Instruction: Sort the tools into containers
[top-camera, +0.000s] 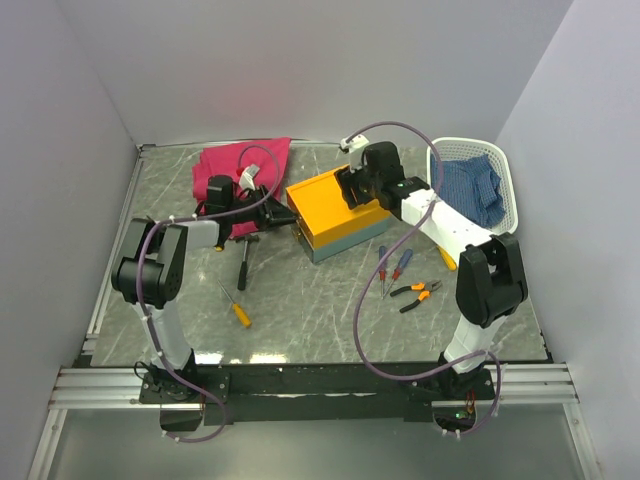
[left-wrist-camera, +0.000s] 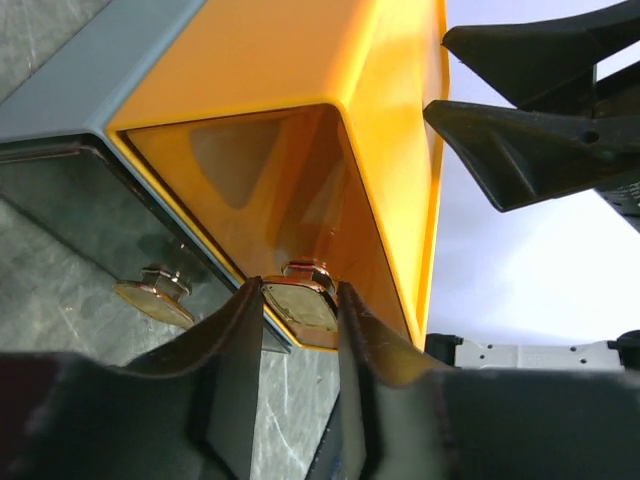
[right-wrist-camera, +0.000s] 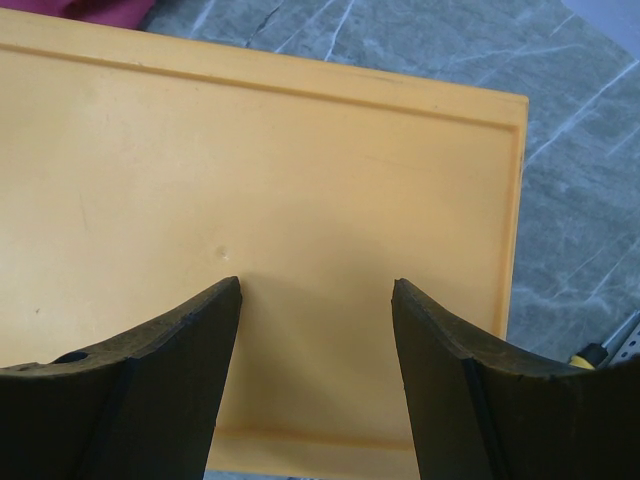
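Pinching the brass latch (left-wrist-camera: 300, 305) between them, left fingers (left-wrist-camera: 235, 345) grip the toolbox (left-wrist-camera: 385, 130), a detail the top view hides; right fingers (right-wrist-camera: 180, 345) stand spread, its orange lid (right-wrist-camera: 300, 150) just beneath.

You cannot see the basket (top-camera: 513, 190) floor beneath the blue cloth (top-camera: 468, 185). The right arm covers most of a yellow-handled tool (top-camera: 447, 262). The toolbox (right-wrist-camera: 300, 170) lid runs off the right wrist view's left edge.

Toolbox (top-camera: 325, 225) is sitting mid-table, blocking any straight crossing. Left gripper (top-camera: 288, 212) is pinching its end latch (left-wrist-camera: 300, 305), right gripper (top-camera: 352, 190) is hanging spread over the lid (right-wrist-camera: 300, 150), crowding both sides. Bare table (top-camera: 310, 300) is lying open between yellow screwdriver (top-camera: 238, 308) and pliers (top-camera: 415, 292).
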